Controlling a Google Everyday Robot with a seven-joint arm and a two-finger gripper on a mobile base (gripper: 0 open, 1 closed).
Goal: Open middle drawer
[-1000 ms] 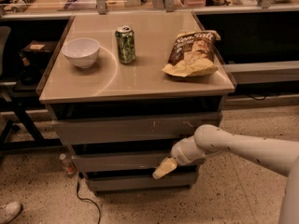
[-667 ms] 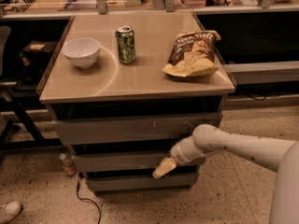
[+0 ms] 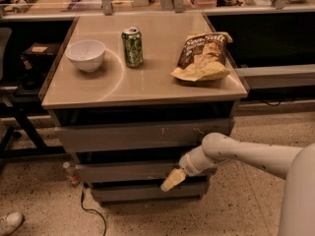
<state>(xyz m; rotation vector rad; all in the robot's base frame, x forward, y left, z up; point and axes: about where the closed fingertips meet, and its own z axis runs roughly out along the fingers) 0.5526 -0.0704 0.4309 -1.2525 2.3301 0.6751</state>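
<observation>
The middle drawer [image 3: 123, 172] is a plain grey flat front, second from the top in the cabinet, under the taller scratched top front [image 3: 138, 134] and above the short bottom front [image 3: 142, 191]. My gripper [image 3: 172, 180] comes in from the right on a white arm. Its pale tip lies against the lower right part of the middle drawer's front, near its bottom edge. The drawer stands out a little from the cabinet body.
On the cabinet top [image 3: 157, 77] stand a white bowl [image 3: 85, 54], a green can [image 3: 132, 46] and a chip bag [image 3: 203, 56]. A small bottle [image 3: 69, 172] and a cable [image 3: 91, 210] lie on the floor at the left. A shoe [image 3: 9, 223] is at the bottom left.
The gripper has moved down a little at the middle drawer's front. Nothing else has visibly moved.
</observation>
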